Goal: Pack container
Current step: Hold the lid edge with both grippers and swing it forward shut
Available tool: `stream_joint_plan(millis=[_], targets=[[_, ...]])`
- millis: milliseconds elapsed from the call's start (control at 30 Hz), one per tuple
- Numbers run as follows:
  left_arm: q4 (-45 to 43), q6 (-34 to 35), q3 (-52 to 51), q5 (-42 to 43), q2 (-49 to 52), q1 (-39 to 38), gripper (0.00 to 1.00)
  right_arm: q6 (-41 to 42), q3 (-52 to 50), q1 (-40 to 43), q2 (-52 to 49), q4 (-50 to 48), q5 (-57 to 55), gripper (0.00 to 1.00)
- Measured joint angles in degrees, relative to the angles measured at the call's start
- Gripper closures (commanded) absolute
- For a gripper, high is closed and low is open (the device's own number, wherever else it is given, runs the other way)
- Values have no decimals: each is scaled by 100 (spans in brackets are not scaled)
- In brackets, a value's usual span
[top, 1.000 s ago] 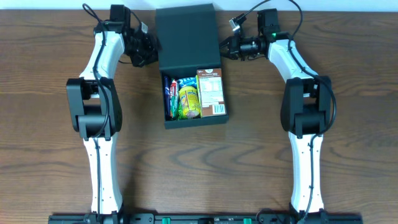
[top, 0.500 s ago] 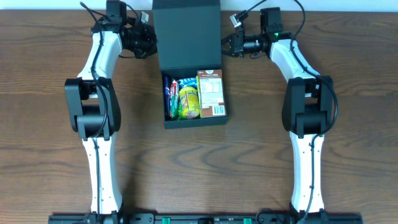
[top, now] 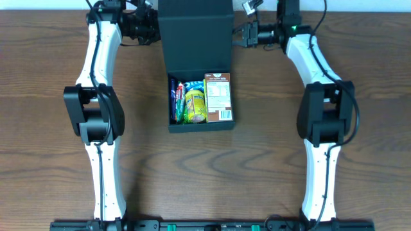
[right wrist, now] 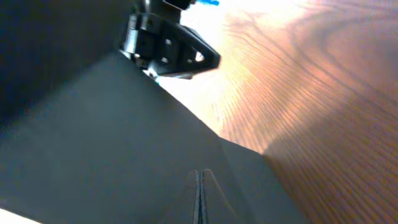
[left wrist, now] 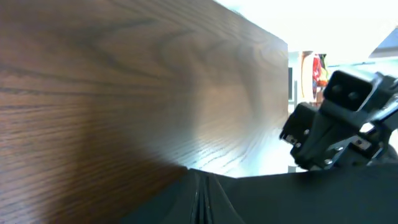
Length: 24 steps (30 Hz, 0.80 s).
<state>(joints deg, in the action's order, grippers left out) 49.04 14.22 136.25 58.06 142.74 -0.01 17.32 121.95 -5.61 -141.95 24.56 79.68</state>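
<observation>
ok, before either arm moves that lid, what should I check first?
1. Lid open, contents uncovered: ok.
2. Snacks inside the walls of the container (brown carton, yellow packet, dark packets): ok.
3. Nothing poking above the rim: cannot tell, the overhead shows only the tops.
4. Left gripper at the lid's left edge, right gripper at its right edge, roughly level: ok.
5. Either gripper actually clamped on the lid: cannot tell, the wrist views show only dark lid surface and table.
</observation>
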Motion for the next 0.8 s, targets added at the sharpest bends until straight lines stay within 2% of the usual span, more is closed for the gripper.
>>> stream_joint_plan(millis=[233,433,600,800], targets=[[826,-828,278,13,-57,-4,94,-2,0,-2,358,35,221,99],[1449,-1480,280,-96,-385,-4,94,-35,2,-2,555,555,341,98],[1987,-1952,293,-260,-782,-4,94,-476,13,-2,699,2109,190,98],[2863,-2533,339,-472,-1008,-4,94,-1580,17,-2,844,4197,-824,99]])
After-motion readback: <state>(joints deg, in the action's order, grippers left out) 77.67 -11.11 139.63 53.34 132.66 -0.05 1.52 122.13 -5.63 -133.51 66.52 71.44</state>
